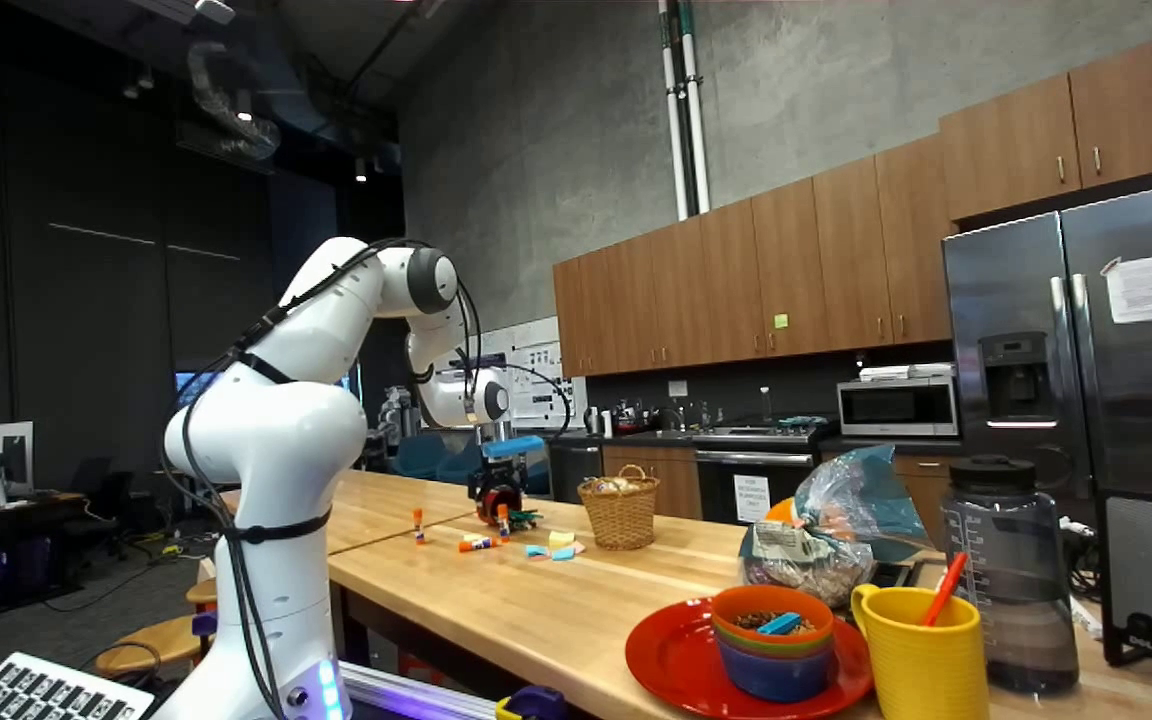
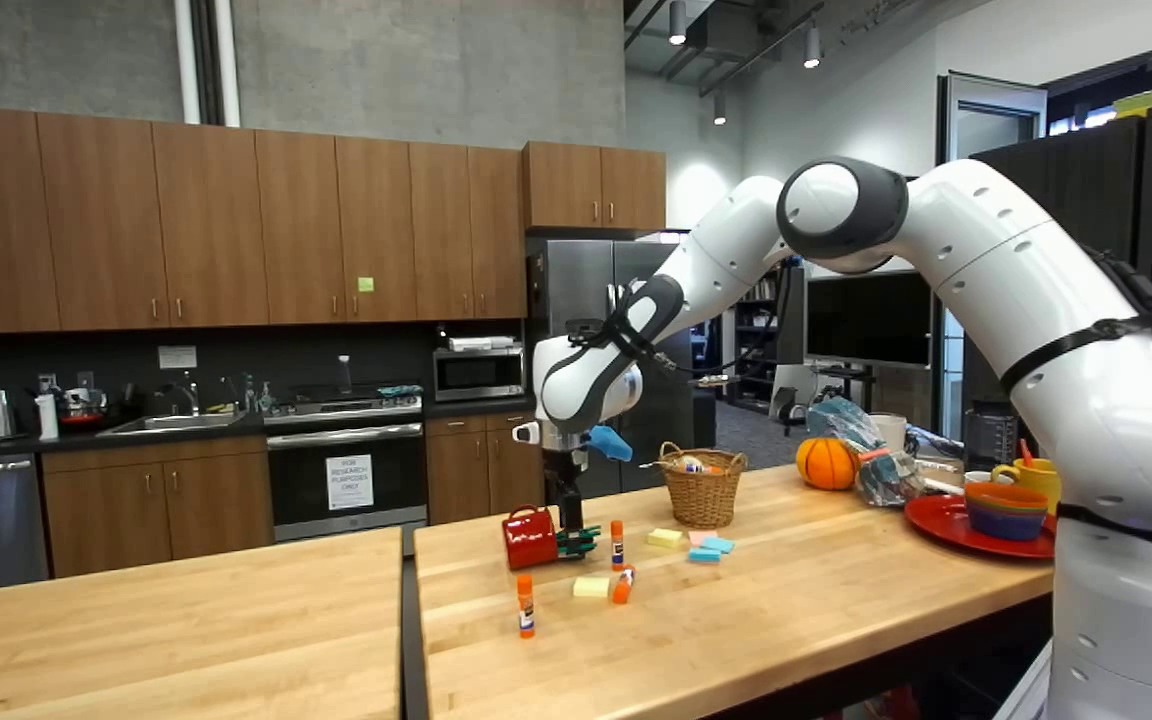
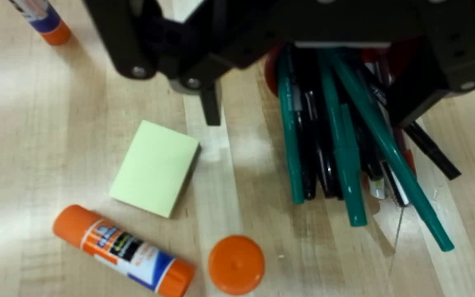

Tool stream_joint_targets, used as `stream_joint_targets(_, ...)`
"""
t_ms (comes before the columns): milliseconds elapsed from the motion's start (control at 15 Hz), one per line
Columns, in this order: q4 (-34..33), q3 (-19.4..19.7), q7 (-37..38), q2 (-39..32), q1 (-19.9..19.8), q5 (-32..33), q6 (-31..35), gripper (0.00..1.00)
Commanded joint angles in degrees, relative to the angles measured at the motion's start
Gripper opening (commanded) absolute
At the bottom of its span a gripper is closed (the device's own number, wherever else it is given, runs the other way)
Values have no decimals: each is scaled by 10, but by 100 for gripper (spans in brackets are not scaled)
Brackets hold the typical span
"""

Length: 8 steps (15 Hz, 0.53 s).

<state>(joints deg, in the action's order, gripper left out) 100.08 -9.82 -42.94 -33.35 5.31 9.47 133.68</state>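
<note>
Black hand (image 3: 306, 123) points down, spread wide; red mug (image 2: 530, 541) (pens (image 3: 346, 159) protruding) lies close.

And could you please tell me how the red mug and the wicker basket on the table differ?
The red mug lies on its side, pens jutting from its mouth, while the wicker basket stands upright. The red mug is smooth and glossy; the wicker basket is brown and woven. The wicker basket is larger than the red mug. Both have handles and contain things.
</note>
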Motion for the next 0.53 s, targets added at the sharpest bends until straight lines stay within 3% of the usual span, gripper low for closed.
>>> stream_joint_targets(0, -21, -1, -24, -25, -1, 21, 11, 100)
stream_joint_targets(267, -32, 1, -25, -42, 0, 25, 13, 99)
stream_joint_targets(333, -36, 1, -23, -45, -1, 24, 14, 75)
stream_joint_targets(467, -41, 4, -18, -48, 2, 26, 14, 73)
